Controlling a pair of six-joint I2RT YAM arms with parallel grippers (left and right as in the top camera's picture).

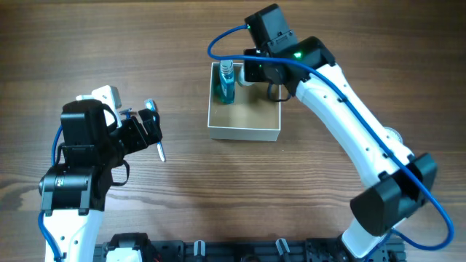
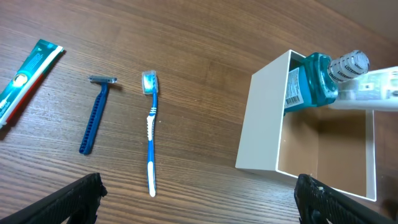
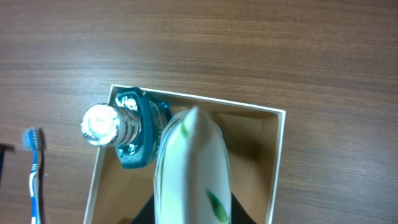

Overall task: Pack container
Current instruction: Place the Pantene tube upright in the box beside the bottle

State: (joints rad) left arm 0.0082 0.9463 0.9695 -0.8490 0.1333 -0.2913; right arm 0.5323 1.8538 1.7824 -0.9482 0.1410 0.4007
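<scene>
- The square, shallow, open-topped cardboard container (image 1: 245, 133), white outside and tan inside, sits on the brown wooden table (image 1: 145, 44) near its centre. It is under the reach of the right arm and well apart from the left arm.
- A teal-blue plastic mouthwash bottle (image 2: 309, 81) with a ribbed white cap already stands inside it, tucked into one corner against the walls. This item looks packed.
- The right gripper (image 1: 251, 73) hangs over the box with its jaws clamped on a white squeeze bottle with green leaf marks (image 3: 189, 168). The bottle is held just beside the mouthwash bottle and above the bare tan floor. Whether its lower end touches that floor is hidden.
- I judge this to be the second item going in: the placement is under way and the release is not yet made.
- Three things lie on the table to the left of the box, apart from one another. A blue-and-white plastic toothbrush (image 2: 150, 130) is nearest the box, a blue disposable razor (image 2: 94, 115) lies beside it, and a green-and-white toothpaste tube (image 2: 25, 74) is farthest off. These seem left to pack.
- The left gripper (image 1: 154, 129) hovers above those three with its fingers spread wide and nothing between them. It looks placed to collect one of them, most likely the toothbrush or the razor under it.
</scene>
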